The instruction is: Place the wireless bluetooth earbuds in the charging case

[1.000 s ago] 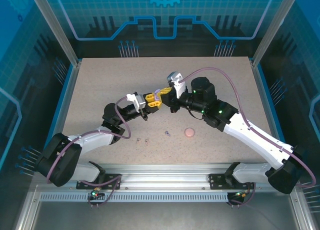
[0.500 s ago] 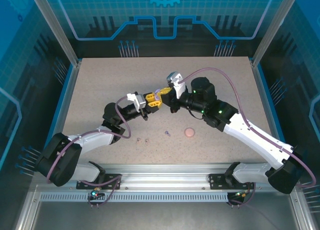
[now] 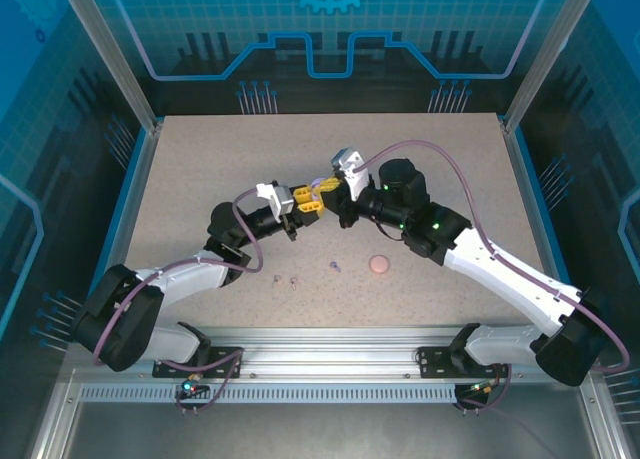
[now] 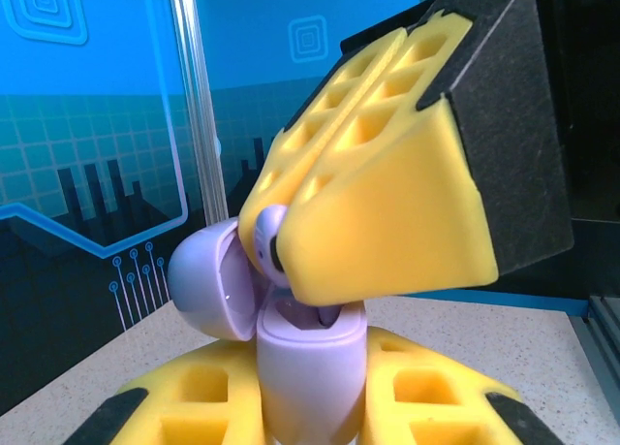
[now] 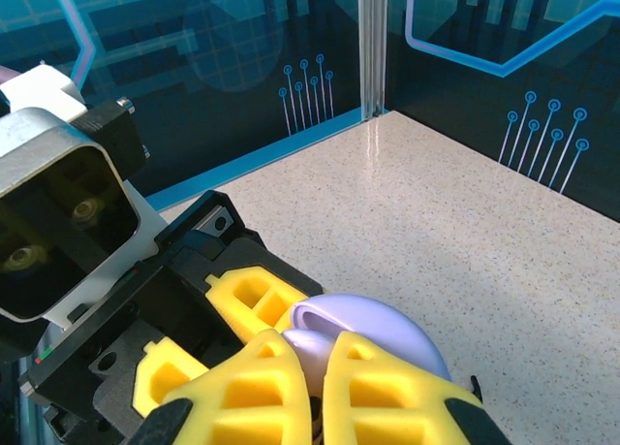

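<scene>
Status: insertion in progress, first lavender earbud.
- Left gripper (image 4: pixel 310 406): clamped on base of open lavender round plastic charging case (image 4: pixel 310 363), lid hinged back.
- Right gripper (image 5: pixel 315 382): pinching lavender stemmed earbud (image 4: pixel 270 234) at case mouth; judged not yet seated.
- Remaining, on table near side of lavender case: second lavender earbud (image 3: pixel 335 266), two tiny earbuds (image 3: pixel 277 277) of unclear colour, closed pink round case (image 3: pixel 379 264).

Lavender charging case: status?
Left gripper shut on open lavender round charging case. Right gripper shut on lavender stemmed earbud, at case mouth. Nothing between them.
</scene>
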Available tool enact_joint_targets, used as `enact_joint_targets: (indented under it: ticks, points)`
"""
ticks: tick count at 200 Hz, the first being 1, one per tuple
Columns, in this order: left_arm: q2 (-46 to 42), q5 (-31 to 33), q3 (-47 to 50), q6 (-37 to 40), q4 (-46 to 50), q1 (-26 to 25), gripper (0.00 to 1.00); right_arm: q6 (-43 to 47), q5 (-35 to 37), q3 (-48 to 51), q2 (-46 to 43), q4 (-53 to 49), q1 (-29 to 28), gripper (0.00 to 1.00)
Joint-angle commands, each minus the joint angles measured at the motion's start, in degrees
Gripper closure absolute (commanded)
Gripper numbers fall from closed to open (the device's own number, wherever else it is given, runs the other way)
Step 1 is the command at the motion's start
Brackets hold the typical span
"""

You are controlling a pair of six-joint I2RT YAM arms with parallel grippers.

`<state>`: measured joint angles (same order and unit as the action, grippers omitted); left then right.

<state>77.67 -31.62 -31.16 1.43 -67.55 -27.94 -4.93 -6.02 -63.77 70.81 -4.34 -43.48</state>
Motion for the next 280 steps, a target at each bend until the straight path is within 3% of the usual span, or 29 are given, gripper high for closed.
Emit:
enact_joint_targets:
  ticks: [1,14,27,68,105,165,193,232,280]
  points:
    - [-2.0,-1.7,-2.9,-0.6,-2.8,-0.6,1.00,2.6,0.7,1.1,0.7,-3.6,-0.9,0.94]
    - [-2.1,-1.8,-3.4,-0.9,-1.8,-0.6,1.00,3.2,0.4,0.9,0.4,-4.8,-0.9,0.90]
    - [-2.0,-1.7,-3.4,-1.0,-1.8,-0.6,1.00,2.9,0.6,0.4,0.1,-5.6,-0.9,0.75]
    - [-0.8,0.0,-1.8,-0.5,-3.4,-0.6,1.00,-2.2,2.6,-4.3,-2.4,-6.9,-0.7,0.48]
    - [0.2,3.2,1.0,-0.1,-6.5,-0.6,1.00,-7.8,4.4,-7.2,-6.9,-8.6,0.1,0.37]
    - [-0.8,11.4,6.4,-0.3,-12.5,-0.5,1.00,-18.7,12.0,-2.9,-12.6,-15.9,3.1,0.34]
    - [-3.8,14.2,8.3,-0.7,-12.0,-0.5,1.00,-22.0,10.8,3.9,-11.5,-16.4,4.6,0.34]
    - [-10.4,17.1,9.6,-0.2,-6.2,-0.5,1.00,-24.2,8.3,10.1,-3.2,-15.6,4.5,0.36]
    - [-17.8,18.5,10.1,0.5,2.7,-0.5,1.00,-21.2,8.4,8.7,10.8,-17.8,2.1,0.41]
